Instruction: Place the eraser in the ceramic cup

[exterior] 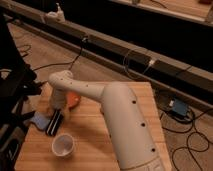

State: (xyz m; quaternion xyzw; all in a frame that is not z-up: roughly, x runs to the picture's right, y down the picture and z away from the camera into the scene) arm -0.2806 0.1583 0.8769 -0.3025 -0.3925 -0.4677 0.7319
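Observation:
The eraser point(54, 123) is a long black bar with pale stripes, lying flat near the left edge of the wooden table point(90, 135). The ceramic cup point(63, 145) is small and white; it stands upright just in front of the eraser, mouth up and empty. My gripper point(57, 109) hangs from the white arm point(120, 120) right over the eraser's far end, close to or touching it. The eraser lies on the table, outside the cup.
An orange plate point(74, 100) lies just right of the gripper, partly hidden by the arm. A blue spongy block point(39, 120) lies against the eraser's left side. Dark equipment point(12, 90) stands left of the table. Cables and a blue box point(178, 107) lie on the floor to the right.

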